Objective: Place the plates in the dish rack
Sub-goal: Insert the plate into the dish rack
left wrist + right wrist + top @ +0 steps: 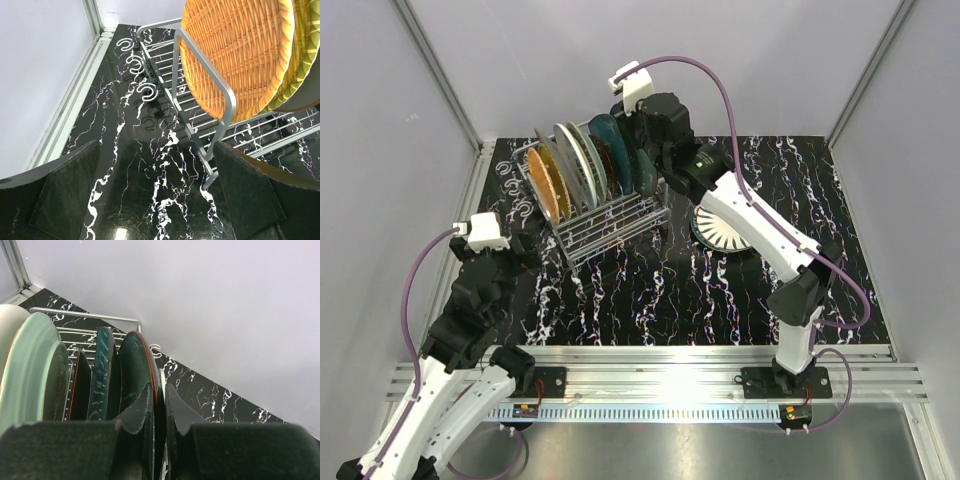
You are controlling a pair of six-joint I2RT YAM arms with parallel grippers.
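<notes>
The silver wire dish rack stands at the back left of the table. Several plates stand upright in it: orange woven, grey and white, pale blue-green, red and teal. My right gripper is shut on the rim of a dark plate with a reddish-brown rim, upright at the rack's right end. The white plate with black stripes lies flat on the table, partly under the right arm. My left gripper is open and empty, raised beside the rack's left end.
White S-shaped hooks hang on the rack's left end rail. The orange woven plate leans just inside that rail. White walls with metal frame posts close in the black marbled table on three sides.
</notes>
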